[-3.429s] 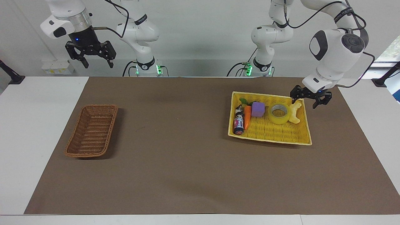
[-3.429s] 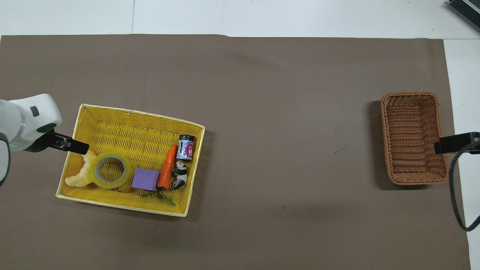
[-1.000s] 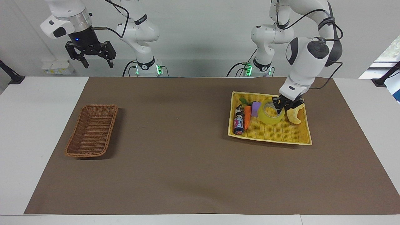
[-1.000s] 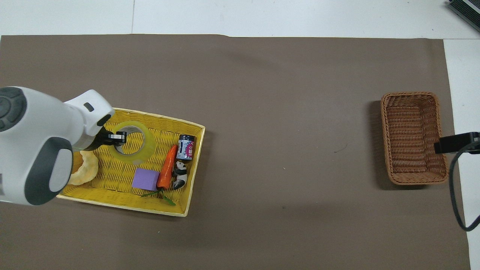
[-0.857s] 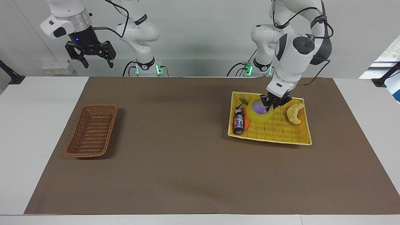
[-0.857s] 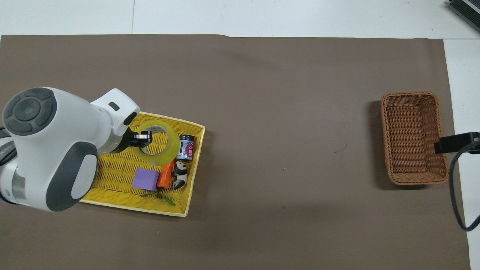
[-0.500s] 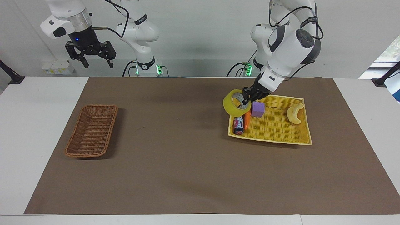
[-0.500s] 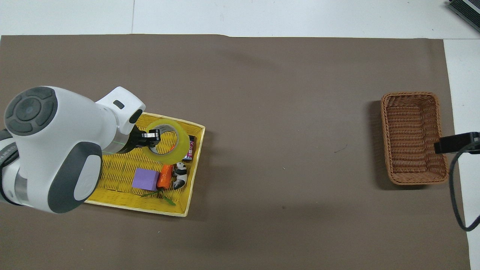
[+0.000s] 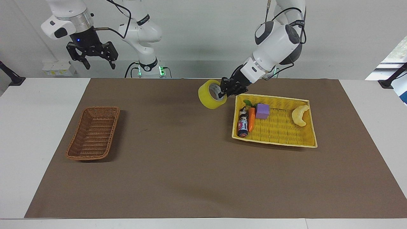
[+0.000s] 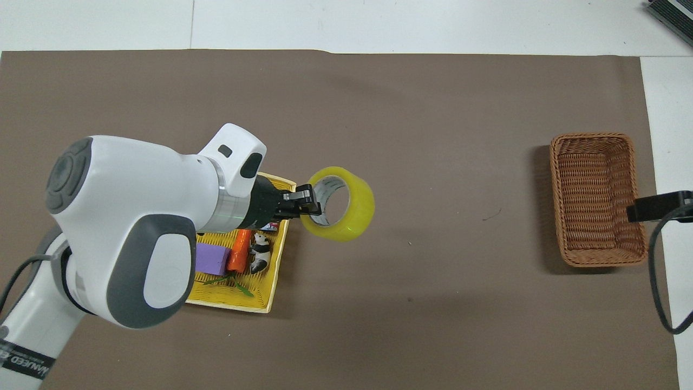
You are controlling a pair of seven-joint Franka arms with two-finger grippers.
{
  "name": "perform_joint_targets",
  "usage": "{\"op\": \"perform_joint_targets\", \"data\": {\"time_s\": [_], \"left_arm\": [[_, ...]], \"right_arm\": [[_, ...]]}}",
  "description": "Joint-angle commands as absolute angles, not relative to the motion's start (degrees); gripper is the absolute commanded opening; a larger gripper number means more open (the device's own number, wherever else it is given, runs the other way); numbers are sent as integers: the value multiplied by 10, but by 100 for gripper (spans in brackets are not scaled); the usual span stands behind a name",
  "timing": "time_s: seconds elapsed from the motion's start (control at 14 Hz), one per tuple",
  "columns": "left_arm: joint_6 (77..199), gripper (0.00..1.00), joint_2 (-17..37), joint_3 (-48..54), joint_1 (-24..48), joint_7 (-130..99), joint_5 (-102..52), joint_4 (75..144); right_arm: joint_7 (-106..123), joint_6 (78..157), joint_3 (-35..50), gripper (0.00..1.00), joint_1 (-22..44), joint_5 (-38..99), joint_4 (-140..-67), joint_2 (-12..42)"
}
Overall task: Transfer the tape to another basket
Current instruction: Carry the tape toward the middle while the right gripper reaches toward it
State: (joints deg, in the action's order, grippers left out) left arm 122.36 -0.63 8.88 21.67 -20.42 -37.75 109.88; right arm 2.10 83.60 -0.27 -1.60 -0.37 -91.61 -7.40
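Observation:
The tape (image 9: 208,95), a yellow translucent roll, hangs in the air from my left gripper (image 9: 224,90), which is shut on the roll's wall. The roll is over the brown mat, just past the edge of the yellow tray basket (image 9: 276,142) on the side toward the right arm. It also shows in the overhead view (image 10: 354,216) with the left gripper (image 10: 307,205). The dark brown wicker basket (image 9: 93,132) stands empty toward the right arm's end and also shows in the overhead view (image 10: 595,197). My right gripper (image 9: 92,57) waits open, raised high at that end.
The yellow tray basket (image 10: 233,303) holds a carrot (image 9: 251,118), a purple block (image 9: 262,111), a small bottle (image 9: 243,124) and a pale crescent toy (image 9: 300,115). A brown mat (image 9: 190,159) covers the table between the two baskets.
The left gripper took hold of the tape in the yellow tray basket, lifted it and carried it out over the tray's edge toward the right arm's end. The right arm has not moved.

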Motion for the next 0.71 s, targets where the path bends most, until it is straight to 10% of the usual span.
{"op": "perform_joint_targets", "data": {"time_s": [0.0,0.64], "left_arm": [[1242,0,-7,87,229,-195,-442,1095],[1245,0,-11,99,230,-196,-448,1096]], "right_arm": [[33,831,-2,100,-18,-1,-918,-80],[33,831,-2,100,-18,-1,-918,-80]]}}
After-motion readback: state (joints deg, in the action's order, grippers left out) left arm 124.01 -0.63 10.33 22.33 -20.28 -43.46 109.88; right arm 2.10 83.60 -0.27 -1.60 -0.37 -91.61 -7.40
